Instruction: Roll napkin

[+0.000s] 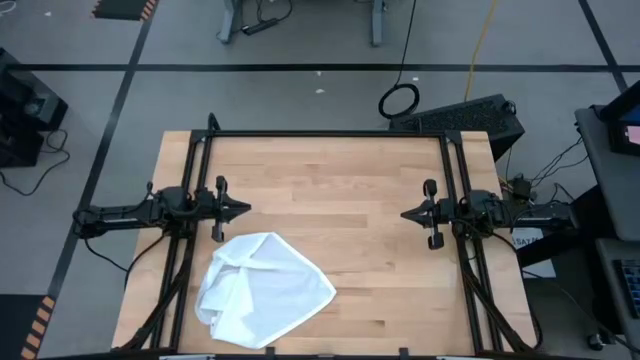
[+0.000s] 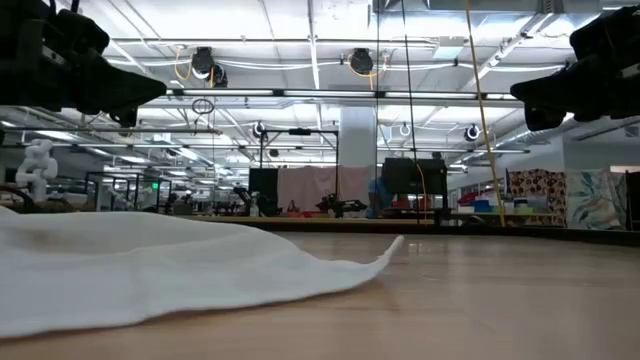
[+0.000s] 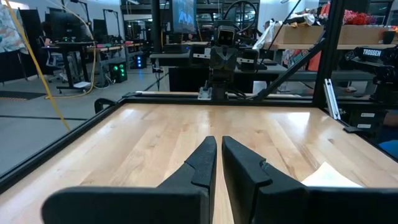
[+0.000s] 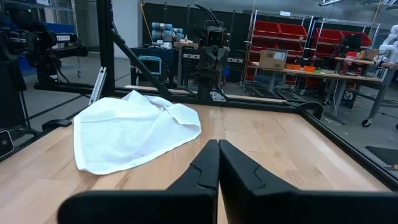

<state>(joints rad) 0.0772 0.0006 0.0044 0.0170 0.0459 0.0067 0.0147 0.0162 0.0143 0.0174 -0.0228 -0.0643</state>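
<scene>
Your napkin [image 1: 262, 289] lies loosely crumpled on the wooden table [image 1: 340, 200], unrolled, with folds bunched along its left-arm side and one corner pointing toward the table's middle. From the low view that corner curls up with its tip raised off the wood [image 2: 200, 270].

Your left gripper [image 1: 243, 209] hangs above the table just beyond the napkin's far edge, not touching it. Its fingers [image 3: 202, 165] are pressed nearly together with only a thin slit between them, and nothing is held.

Your right gripper [image 1: 407, 214] waits well apart from the napkin, on the opposite side of the table, pointing toward the left gripper. Its fingers [image 4: 208, 163] are likewise closed against each other and hold nothing; from its wrist view you see the napkin [image 4: 130, 127] ahead and off to one side.
</scene>
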